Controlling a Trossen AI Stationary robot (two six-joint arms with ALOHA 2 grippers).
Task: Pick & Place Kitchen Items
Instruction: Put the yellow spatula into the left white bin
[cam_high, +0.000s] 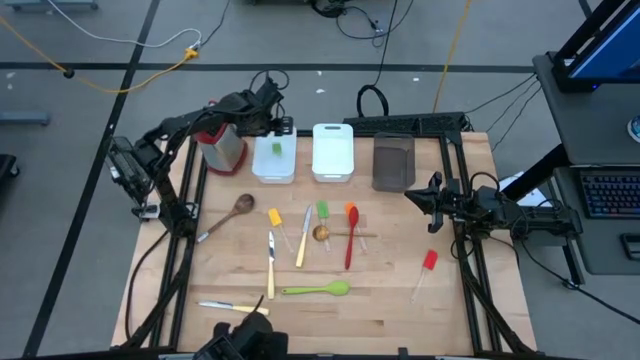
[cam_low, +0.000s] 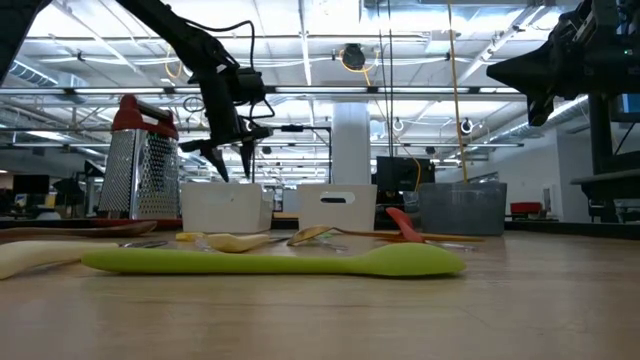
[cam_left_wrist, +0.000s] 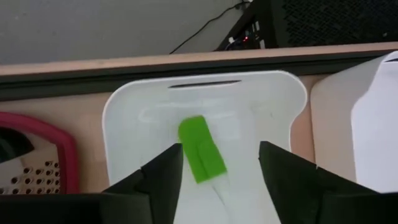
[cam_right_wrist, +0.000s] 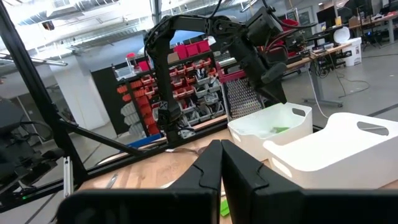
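My left gripper (cam_left_wrist: 217, 180) hangs with its 2 fingers (cam_left_wrist: 158, 183) spread and empty; the green spatula (cam_left_wrist: 201, 149) lies loose below and between them, inside the white bin (cam_left_wrist: 124, 112). My right gripper (cam_right_wrist: 221, 163) waits clenched, well apart.

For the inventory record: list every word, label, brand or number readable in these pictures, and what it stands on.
None can be read.
White bins, dark bin, grater, utensils: no lettering shows.
Red storage bins in the room behind: any labels too small to read.
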